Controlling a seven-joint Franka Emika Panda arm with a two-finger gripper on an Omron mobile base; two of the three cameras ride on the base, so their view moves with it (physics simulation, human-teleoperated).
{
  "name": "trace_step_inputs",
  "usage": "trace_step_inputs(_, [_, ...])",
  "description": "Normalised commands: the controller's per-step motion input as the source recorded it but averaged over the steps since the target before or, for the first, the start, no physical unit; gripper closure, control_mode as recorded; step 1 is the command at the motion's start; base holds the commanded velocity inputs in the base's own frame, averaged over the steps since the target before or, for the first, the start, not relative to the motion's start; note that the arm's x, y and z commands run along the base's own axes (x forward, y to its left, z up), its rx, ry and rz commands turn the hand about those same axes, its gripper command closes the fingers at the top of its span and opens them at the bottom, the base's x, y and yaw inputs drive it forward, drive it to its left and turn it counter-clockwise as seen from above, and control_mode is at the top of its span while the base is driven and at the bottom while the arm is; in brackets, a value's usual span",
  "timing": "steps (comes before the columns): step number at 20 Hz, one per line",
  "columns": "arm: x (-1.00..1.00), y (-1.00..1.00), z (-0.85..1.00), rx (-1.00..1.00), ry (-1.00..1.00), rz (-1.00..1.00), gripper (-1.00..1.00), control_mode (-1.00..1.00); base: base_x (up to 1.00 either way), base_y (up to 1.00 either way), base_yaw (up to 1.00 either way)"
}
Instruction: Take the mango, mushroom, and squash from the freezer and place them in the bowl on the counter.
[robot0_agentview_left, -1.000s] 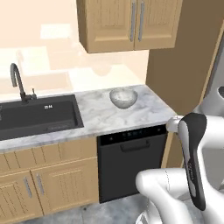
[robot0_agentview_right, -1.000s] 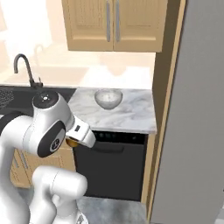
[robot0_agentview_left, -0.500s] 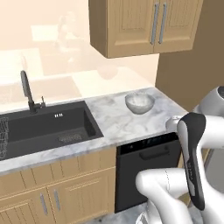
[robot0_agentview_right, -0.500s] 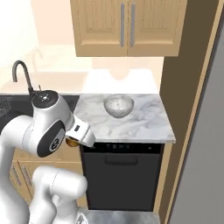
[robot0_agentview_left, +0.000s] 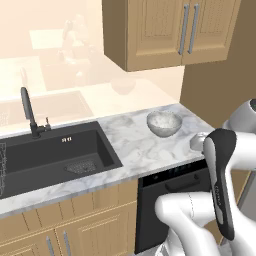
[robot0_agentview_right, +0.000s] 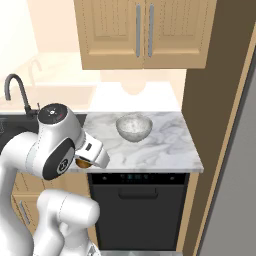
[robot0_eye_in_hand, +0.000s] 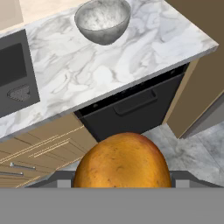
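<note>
An orange-yellow mango (robot0_eye_in_hand: 122, 162) sits at the bottom of the hand view, and my gripper (robot0_agentview_right: 86, 159) is shut on it. In the right base view the mango (robot0_agentview_right: 81, 163) peeks out under the white hand, held in front of the counter edge, left of and lower than the bowl. The silvery marbled bowl (robot0_agentview_left: 164, 123) (robot0_agentview_right: 133, 127) (robot0_eye_in_hand: 103, 19) stands empty on the white marble counter (robot0_agentview_left: 135, 145) (robot0_agentview_right: 170, 145) (robot0_eye_in_hand: 65, 65). The grey freezer (robot0_agentview_right: 239, 190) rises at the far right. The mushroom and squash are out of view.
A dark sink (robot0_agentview_left: 55, 150) with a black faucet (robot0_agentview_left: 27, 112) lies left of the bowl. A black under-counter appliance (robot0_agentview_right: 140, 200) (robot0_eye_in_hand: 131, 109) sits below the counter. Wooden wall cabinets (robot0_agentview_right: 142, 32) hang above, and a tall brown panel (robot0_agentview_right: 215, 100) stands beside the freezer.
The base has driven closer to the counter, so the whole scene has shifted and the bowl and sink look larger. The arm keeps its pose with the mango in the gripper.
</note>
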Motion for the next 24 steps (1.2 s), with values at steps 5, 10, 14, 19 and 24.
trace_step_inputs(5, [0.0, 0.0, 0.0, 0.0, 0.0, 0.0, 1.0, 1.0, 0.42, 0.07, -0.04])
trace_step_inputs(10, [0.0, 0.0, 0.0, 0.0, 0.0, 0.0, 1.0, 1.0, 0.39, 0.09, -0.04])
trace_step_inputs(14, [0.0, 0.0, 0.0, 0.0, 0.0, 0.0, 1.0, 1.0, 0.37, 0.09, -0.04])
trace_step_inputs(19, [0.14, 0.0, -0.01, 0.0, 0.0, -0.01, 1.0, -1.0, 0.22, 0.04, -0.02])
trace_step_inputs(24, [0.36, 0.0, -0.02, 0.0, 0.0, 0.0, 1.0, -1.0, 0.0, 0.0, 0.0])
